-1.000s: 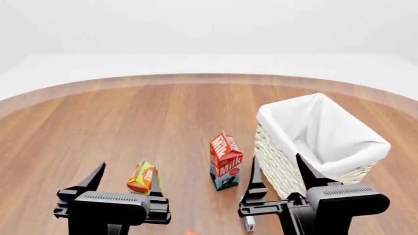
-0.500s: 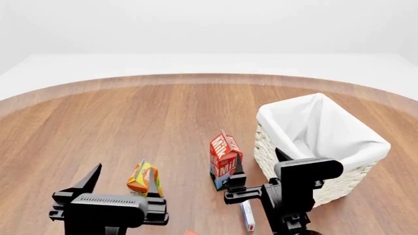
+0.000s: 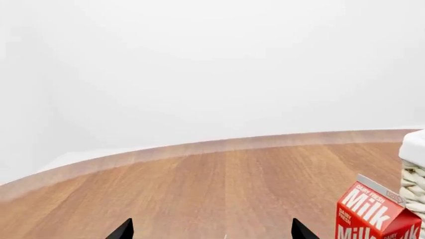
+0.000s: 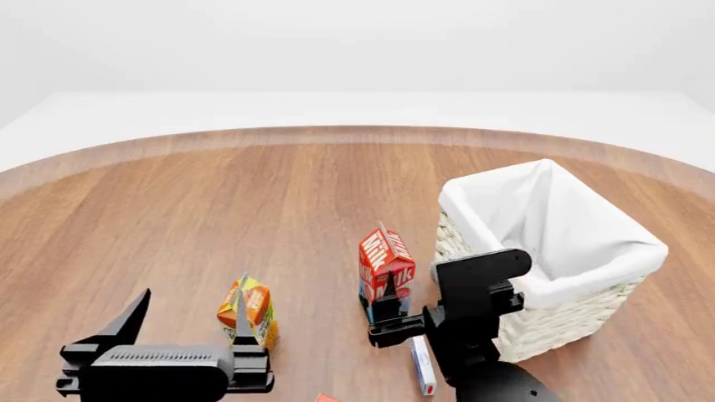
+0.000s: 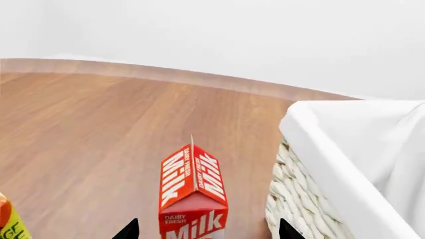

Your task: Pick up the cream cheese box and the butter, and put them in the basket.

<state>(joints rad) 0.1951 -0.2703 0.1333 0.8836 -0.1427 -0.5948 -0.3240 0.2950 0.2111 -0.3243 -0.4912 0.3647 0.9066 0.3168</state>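
Your right end effector (image 4: 386, 322), prongs spread and empty, hangs beside the milk (image 4: 386, 270), just above the cream cheese box (image 4: 423, 369) lying flat on the bench (image 4: 223, 201) by the basket (image 4: 558, 276).

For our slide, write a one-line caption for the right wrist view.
Open right gripper faces an upright milk carton beside the lined wicker basket.

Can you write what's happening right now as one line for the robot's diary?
right gripper: open, above cream cheese box | left gripper: open, idle | basket: nothing visible inside | butter: barely visible
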